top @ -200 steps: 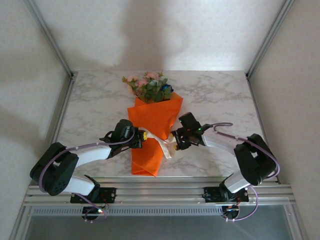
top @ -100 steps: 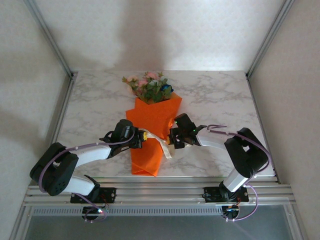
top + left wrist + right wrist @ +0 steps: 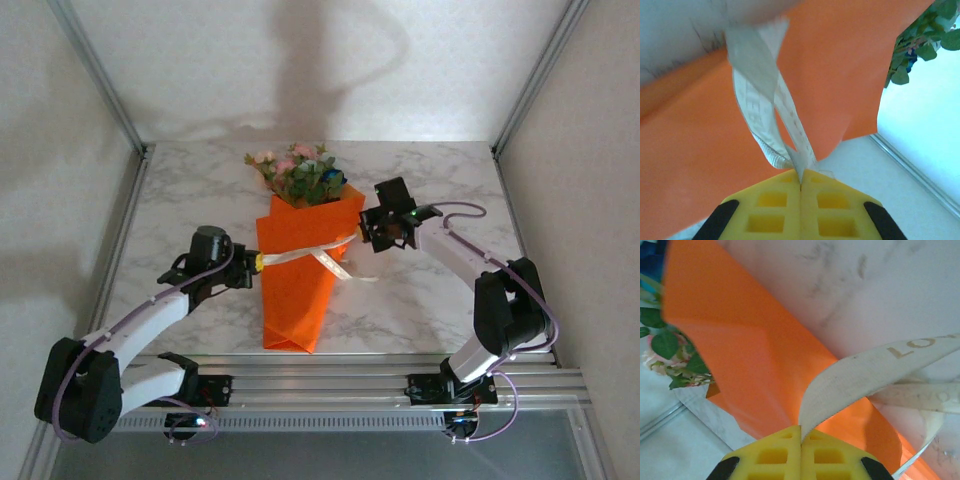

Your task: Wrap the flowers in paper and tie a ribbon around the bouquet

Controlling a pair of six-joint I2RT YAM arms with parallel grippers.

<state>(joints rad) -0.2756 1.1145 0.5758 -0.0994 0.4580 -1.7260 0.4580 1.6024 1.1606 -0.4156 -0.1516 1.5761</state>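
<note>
Soft, bright light; nearby ribbon looks blurred.

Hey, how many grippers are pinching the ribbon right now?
2. The left gripper grips the ribbon at the paper cone's left edge; the right gripper grips it by the cone's upper right corner.

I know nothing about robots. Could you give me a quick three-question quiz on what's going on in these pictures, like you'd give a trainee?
1. True or false: the ribbon is stretched across the orange paper.
2. What is the left gripper pinching? A) a flower stem B) the ribbon C) nothing
3. Fill in: the flowers poke out of the paper's ____ end (wide or narrow).

Key:
1. True.
2. B. The right gripper is shut on the ribbon's other end.
3. Wide.
</note>
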